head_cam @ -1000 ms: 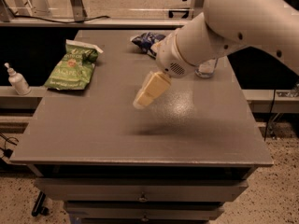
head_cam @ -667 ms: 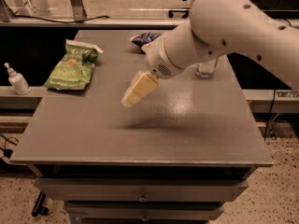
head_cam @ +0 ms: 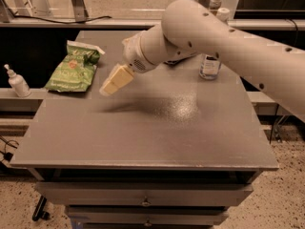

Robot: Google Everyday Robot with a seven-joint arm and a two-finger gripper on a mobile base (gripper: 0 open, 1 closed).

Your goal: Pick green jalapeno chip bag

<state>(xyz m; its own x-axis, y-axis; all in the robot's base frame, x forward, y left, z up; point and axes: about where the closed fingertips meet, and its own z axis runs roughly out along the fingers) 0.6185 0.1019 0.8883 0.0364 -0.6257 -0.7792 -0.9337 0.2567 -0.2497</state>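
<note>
The green jalapeno chip bag (head_cam: 75,67) lies flat near the table's far left edge, crinkled, light green with a white top edge and a small red mark. My gripper (head_cam: 110,86) hangs above the table just right of the bag, its cream fingers pointing down-left toward it, a short gap away. It holds nothing that I can see. The white arm (head_cam: 214,37) reaches in from the right and hides the dark blue chip bag behind it.
The grey table (head_cam: 152,128) has drawers below its front edge. A clear bottle (head_cam: 210,63) stands at the far right behind the arm. A small white pump bottle (head_cam: 17,81) stands on a ledge left of the table.
My gripper has moved left across the table, from its middle to close beside the green bag. The arm now covers the dark blue bag. The green bag has not moved.
</note>
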